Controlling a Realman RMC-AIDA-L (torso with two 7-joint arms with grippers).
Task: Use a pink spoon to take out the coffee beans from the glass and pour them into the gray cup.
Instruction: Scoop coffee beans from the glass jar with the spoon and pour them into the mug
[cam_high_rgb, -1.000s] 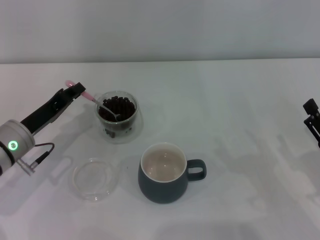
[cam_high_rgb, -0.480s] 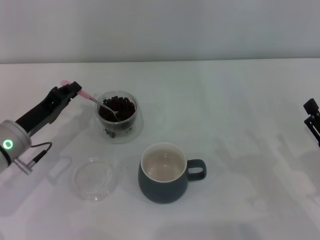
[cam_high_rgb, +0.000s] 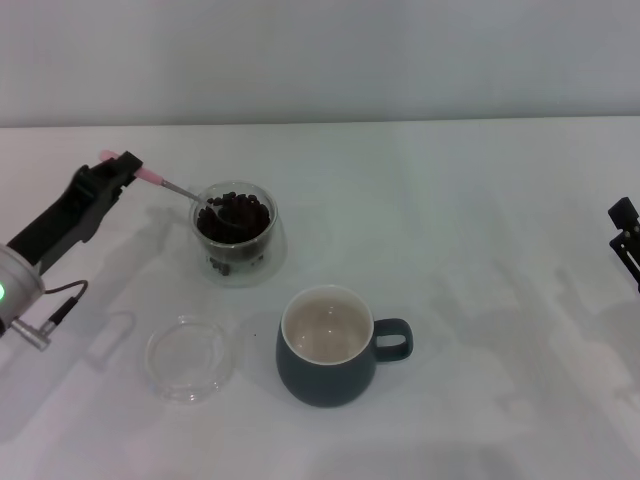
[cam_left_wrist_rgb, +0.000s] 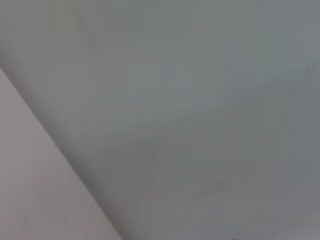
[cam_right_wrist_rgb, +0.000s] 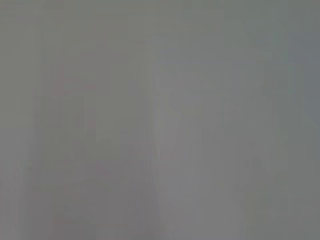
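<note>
In the head view my left gripper (cam_high_rgb: 118, 170) is shut on the pink spoon (cam_high_rgb: 150, 177) at the left of the table. The spoon's metal bowl reaches over the far-left rim of the glass (cam_high_rgb: 236, 235) and rests among the coffee beans (cam_high_rgb: 240, 214). The gray cup (cam_high_rgb: 328, 345) stands in front of the glass, right of it, its handle pointing right and its cream inside bare. My right gripper (cam_high_rgb: 625, 235) sits parked at the far right edge. Both wrist views show only blank grey surfaces.
A flat shallow clear round dish (cam_high_rgb: 191, 356) lies on the white table (cam_high_rgb: 480, 200) left of the gray cup. A cable hangs from my left arm near the table's left edge (cam_high_rgb: 55, 310).
My left gripper has drawn back to the left and slightly up, pulling the spoon handle with it. The spoon's bowl has moved from the glass's middle toward its left rim.
</note>
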